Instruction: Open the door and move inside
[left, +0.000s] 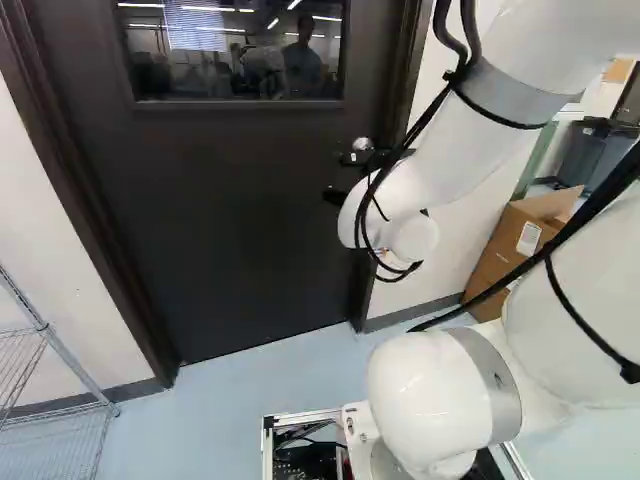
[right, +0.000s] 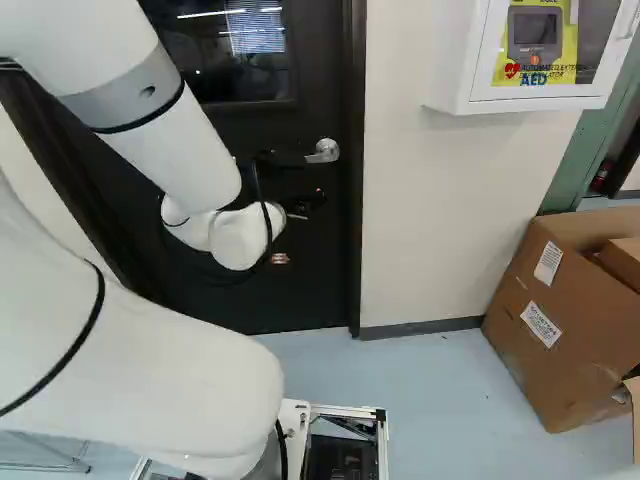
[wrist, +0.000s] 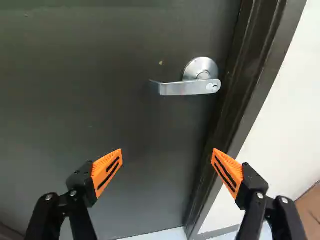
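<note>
Shut door (left: 240, 220) blocks way between rack (left: 43, 326), carton (right: 540, 365).

The rounded white arm (left: 440, 150) has grey bands (left: 510, 95), black cables (left: 590, 206) and an orange-padded black pincer (left: 337, 177).

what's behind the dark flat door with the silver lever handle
The dark flat door sits shut in its dark frame, covering whatever lies beyond. Its rectangular glass window shows bright light strips, possibly just reflections; I can't tell what's behind.
</note>
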